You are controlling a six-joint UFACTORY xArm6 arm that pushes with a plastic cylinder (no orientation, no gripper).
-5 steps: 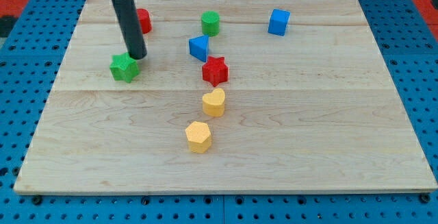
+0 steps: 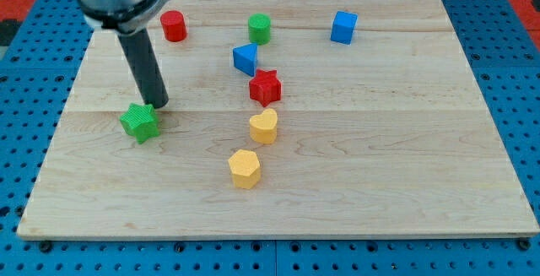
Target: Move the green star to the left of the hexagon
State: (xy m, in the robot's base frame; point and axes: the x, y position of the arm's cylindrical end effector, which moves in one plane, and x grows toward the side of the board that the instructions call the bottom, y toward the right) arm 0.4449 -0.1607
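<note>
- Upper part of the arm cut off by the view's top edge; only the grey collar and the dark rod in sight.
- Exact contact between my tip [image 2: 159, 105] and the block beside it hard to make out: looks touching or just short of it.
- Rod leaning slightly, upper end toward the view's top left, lower end toward the view's right.
- No pincer on this arm, so nothing open, closed or gripped; only the plain rod end down on the surface [image 2: 405, 158].
- My tip placed at the upper right edge of the green star [image 2: 139, 122], on the side toward the view's top.
- Green star lying on the left part of the wooden surface, well apart from the yellow hexagon [image 2: 245, 168], up and to the view's left of it.
- Yellow heart [image 2: 264, 127] just above the hexagon, with the red star [image 2: 265, 86] above that and the blue triangular block [image 2: 245, 58] higher again, forming a rough column.
- Red cylinder [image 2: 174, 25], green cylinder [image 2: 260, 29] and blue cube [image 2: 343, 26] spread along the view's top, apart from one another.
- Blue pegboard [image 2: 34, 141] showing around the surface's edges.
</note>
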